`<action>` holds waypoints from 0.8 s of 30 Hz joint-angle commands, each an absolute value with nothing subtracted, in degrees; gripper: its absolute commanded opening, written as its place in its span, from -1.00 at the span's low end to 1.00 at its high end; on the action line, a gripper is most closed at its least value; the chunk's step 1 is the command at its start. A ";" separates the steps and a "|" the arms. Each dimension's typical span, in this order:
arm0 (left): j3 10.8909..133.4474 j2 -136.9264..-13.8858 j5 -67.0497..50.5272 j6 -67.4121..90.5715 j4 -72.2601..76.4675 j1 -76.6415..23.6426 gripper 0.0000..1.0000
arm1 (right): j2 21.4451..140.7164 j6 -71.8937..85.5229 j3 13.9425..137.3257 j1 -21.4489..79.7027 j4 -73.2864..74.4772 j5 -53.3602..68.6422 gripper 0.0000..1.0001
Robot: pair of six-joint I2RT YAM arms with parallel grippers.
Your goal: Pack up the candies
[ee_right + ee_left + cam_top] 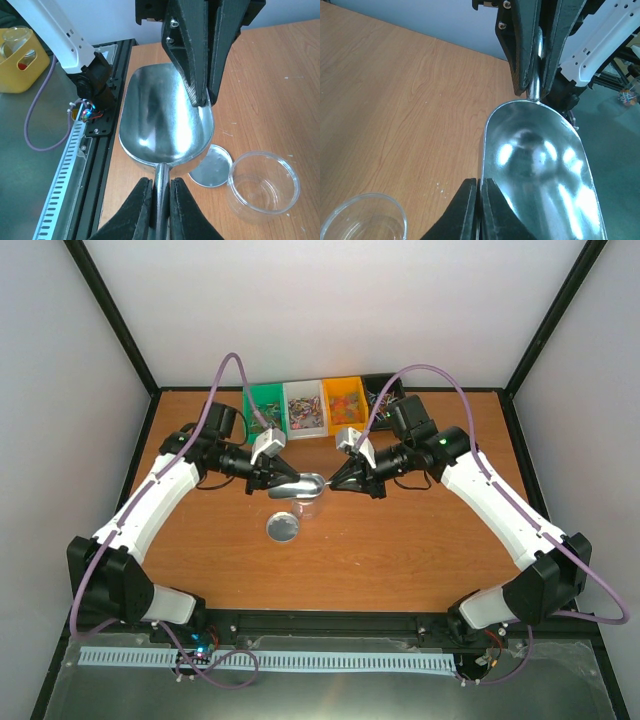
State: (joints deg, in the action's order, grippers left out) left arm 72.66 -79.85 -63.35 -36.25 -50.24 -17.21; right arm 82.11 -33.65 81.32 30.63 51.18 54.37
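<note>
The white left arm (150,495) and the white right arm (500,505) rise from their bases and bend inward at the elbow, so their two black hands face each other tip to tip. The left hand (280,480) is starting to open its fingers at the bowl rim of a shiny silver metal scoop (303,484). The right hand (335,480) is clamped on the scoop's thin handle.

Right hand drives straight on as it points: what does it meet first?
The left hand, directly opposite, starting to open at the far rim of the metal scoop that the right hand grips by its handle.
</note>
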 commanded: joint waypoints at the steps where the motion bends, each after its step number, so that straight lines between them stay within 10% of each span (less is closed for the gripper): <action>1: 74.94 -80.65 -61.31 -35.80 -49.55 -17.08 -0.64 | 81.02 -32.22 81.86 30.28 51.18 52.39 -0.94; 5: 79.99 -84.75 -57.58 -35.78 -54.42 -16.31 0.21 | 80.98 -27.86 81.46 28.66 47.66 51.24 -0.95; 10: 84.18 -89.46 -55.45 -33.67 -54.05 -12.86 0.77 | 79.99 -24.52 79.56 26.49 44.04 49.46 -0.94; 24: 107.59 -114.11 -20.00 -18.44 -41.09 -5.17 0.92 | 78.12 -21.47 73.98 25.07 38.61 41.20 -0.94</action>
State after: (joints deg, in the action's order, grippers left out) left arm 97.08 -107.31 -31.66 -22.59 -43.22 -7.29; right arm 80.01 -22.65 74.74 25.65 41.69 42.89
